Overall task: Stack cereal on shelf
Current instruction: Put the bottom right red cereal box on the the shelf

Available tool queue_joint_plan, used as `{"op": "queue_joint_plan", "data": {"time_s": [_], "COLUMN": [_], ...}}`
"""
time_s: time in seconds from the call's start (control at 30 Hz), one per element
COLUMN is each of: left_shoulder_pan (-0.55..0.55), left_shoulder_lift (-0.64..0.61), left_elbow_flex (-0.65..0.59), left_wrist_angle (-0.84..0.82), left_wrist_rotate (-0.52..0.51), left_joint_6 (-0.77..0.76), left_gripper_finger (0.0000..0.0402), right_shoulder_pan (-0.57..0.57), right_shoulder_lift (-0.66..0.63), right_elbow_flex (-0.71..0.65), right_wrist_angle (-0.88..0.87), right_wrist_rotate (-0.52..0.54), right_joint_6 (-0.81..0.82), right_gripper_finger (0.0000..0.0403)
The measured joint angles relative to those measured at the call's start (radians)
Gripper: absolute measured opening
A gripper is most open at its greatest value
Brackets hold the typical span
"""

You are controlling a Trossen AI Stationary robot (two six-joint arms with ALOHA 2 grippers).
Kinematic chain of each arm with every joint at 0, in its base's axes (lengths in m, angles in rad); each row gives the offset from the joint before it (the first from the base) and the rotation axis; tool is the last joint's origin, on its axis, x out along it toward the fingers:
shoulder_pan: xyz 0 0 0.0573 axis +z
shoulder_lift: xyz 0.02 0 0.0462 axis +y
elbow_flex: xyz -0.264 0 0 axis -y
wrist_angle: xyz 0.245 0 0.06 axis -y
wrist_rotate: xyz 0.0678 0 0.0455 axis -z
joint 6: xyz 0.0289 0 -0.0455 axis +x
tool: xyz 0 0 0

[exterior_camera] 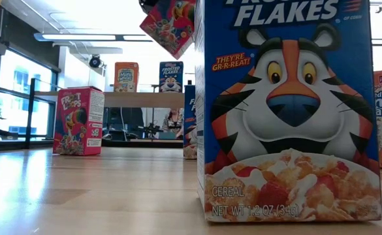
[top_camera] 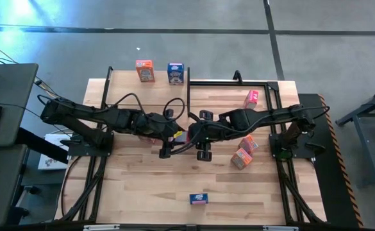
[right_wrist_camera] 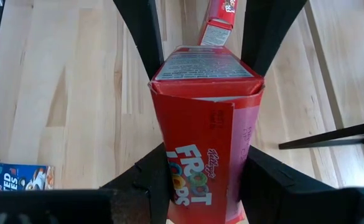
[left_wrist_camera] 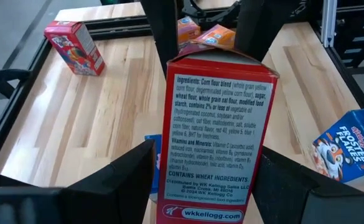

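A pink-red cereal box (top_camera: 179,135) hangs tilted in the air over the table's middle (exterior_camera: 171,26), between my two grippers. My right gripper (right_wrist_camera: 206,180) is shut on it. My left gripper (left_wrist_camera: 206,168) comes from the table's left and is open. Its fingers stand on either side of the box's other end, and a strip of a blue box below shows between one finger and the red box. An orange box (exterior_camera: 127,76) and a blue box (exterior_camera: 171,76) stand upright on the shelf (exterior_camera: 145,99) at the far edge. My right gripper pinches the pink-red box by two opposite sides (right_wrist_camera: 247,149) between its two fingers, slanting down from the table's right. The box is lifted clear of the table and tilted. The cardboard just beyond the fingers (right_wrist_camera: 200,99) is creased.
A pink-red box (top_camera: 251,97) stands at the far right. Two orange boxes (top_camera: 245,151) lie right of centre, and a blue box (top_camera: 199,198) stands near the front edge. Another blue box (right_wrist_camera: 14,177) sits under the arms. Black frame rails (top_camera: 235,82) run along the back.
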Motion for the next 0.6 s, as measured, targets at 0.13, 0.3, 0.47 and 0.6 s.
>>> {"op": "queue_joint_plan", "data": {"time_s": [0.13,0.3,0.47,0.6], "left_shoulder_pan": [0.000,0.000,0.000,0.000], "left_shoulder_lift": [0.000,0.000,0.000,0.000], "left_elbow_flex": [0.000,0.000,0.000,0.000], "left_wrist_angle": [0.004,0.005,0.005,0.005], "left_wrist_rotate": [-0.001,-0.001,-0.002,-0.001], "left_joint_6": [-0.001,-0.008,-0.017,-0.018], "left_gripper_finger": [0.0228,0.0227,0.0227,0.0214], "right_shoulder_pan": [0.000,0.000,0.000,0.000], "right_shoulder_lift": [0.000,0.000,0.000,0.000], "right_elbow_flex": [0.000,0.000,0.000,0.000], "right_wrist_angle": [0.000,0.001,0.001,0.001], "right_wrist_rotate": [0.004,0.006,0.008,0.009], "right_joint_6": [0.000,-0.003,-0.003,0.000], "right_gripper_finger": [0.0145,0.0145,0.0145,0.0145]}}
